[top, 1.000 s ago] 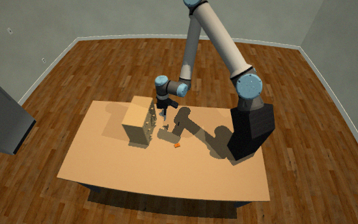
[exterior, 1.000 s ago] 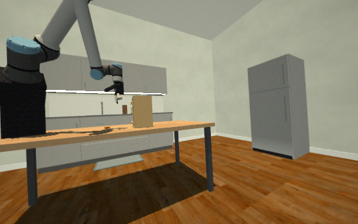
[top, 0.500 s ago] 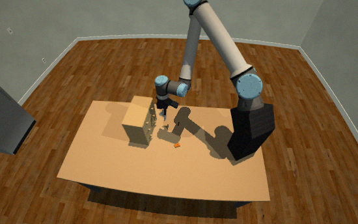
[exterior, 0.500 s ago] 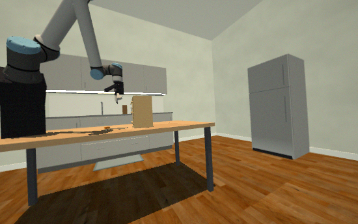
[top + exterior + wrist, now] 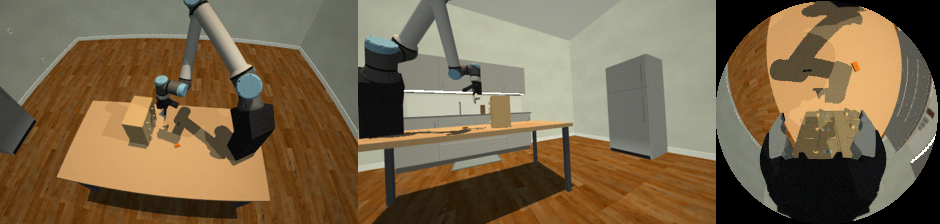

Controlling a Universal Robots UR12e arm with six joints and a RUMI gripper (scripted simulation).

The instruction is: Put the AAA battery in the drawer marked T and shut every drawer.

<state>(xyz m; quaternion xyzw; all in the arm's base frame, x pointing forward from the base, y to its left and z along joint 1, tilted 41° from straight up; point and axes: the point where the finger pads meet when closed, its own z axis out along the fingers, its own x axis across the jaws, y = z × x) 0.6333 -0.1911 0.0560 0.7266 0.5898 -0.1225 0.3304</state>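
The wooden chest (image 5: 140, 120) stands upright on the table, its drawer front with small knobs facing the arm's base. All its drawers look shut, and the marks on them are too small to read. It also shows in the exterior view (image 5: 500, 111) and in the wrist view (image 5: 828, 135). My gripper (image 5: 163, 114) (image 5: 475, 98) is open and empty. It hangs pointing down just in front of the chest's upper drawers, well above the table top. A small dark thin thing (image 5: 806, 71), probably the AAA battery, lies on the table in the arm's shadow (image 5: 166, 126).
A small orange object (image 5: 177, 145) lies on the table a little in front of the chest, between it and the robot's black base (image 5: 250, 130); it also shows in the wrist view (image 5: 856, 66). A fridge (image 5: 636, 105) stands off to the side.
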